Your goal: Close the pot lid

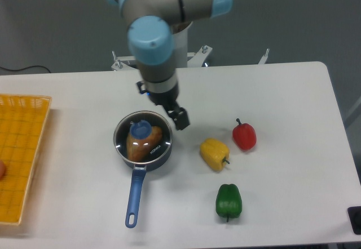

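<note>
Lid (pixel 148 138) sits on pot (pixel 142 147) — my gripper (pixel 181 119) beside the rim, holding nothing, finger gap unclear; I'd lift clear.

A yellow bell pepper (pixel 215 154), a red bell pepper (pixel 245 136) and a green bell pepper (pixel 228 201) lie apart on the white table (pixel 282 97). A yellow mesh basket (pixel 17 156) sits at its left edge.

The white rectangular table (pixel 271 91) carries a small dark grey saucepan with a long blue handle (pixel 134 198), a yellow bell pepper (pixel 214 154), a red bell pepper (pixel 244 136), a green bell pepper (pixel 228 201) and a yellow plastic mesh basket (pixel 20 156) at its left edge.
</note>
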### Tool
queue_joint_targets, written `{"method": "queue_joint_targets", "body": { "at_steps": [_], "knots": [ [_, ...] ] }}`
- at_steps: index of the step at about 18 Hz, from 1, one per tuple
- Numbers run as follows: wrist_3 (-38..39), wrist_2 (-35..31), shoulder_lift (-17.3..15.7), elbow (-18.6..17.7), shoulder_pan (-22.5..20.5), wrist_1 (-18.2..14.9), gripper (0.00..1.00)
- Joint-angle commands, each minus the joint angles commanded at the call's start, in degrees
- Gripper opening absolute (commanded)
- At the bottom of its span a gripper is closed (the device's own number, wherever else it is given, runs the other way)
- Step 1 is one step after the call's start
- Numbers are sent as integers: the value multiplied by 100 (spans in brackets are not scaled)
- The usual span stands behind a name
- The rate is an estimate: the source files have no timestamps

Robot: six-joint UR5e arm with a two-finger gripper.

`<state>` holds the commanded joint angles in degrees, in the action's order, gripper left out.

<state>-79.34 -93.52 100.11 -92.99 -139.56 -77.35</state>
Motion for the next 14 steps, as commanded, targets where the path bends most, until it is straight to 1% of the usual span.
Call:
{"method": "queue_joint_targets", "body": {
  "at_steps": [2, 5, 8, 10, 12, 14],
  "knots": [
    [-570, 44, -9, 17, -368, 0, 100],
    [-1371, 61, 52, 88, -686, -35, 100],
    [-1610, 79, 184, 158, -827, 26, 100],
    [-1838, 88, 386, 324, -880, 27, 100],
    [-1962, 158, 535, 509, -1038, 0, 100],
    [-2015, 211, 615, 562, -1143, 18, 100]
  ]
}}
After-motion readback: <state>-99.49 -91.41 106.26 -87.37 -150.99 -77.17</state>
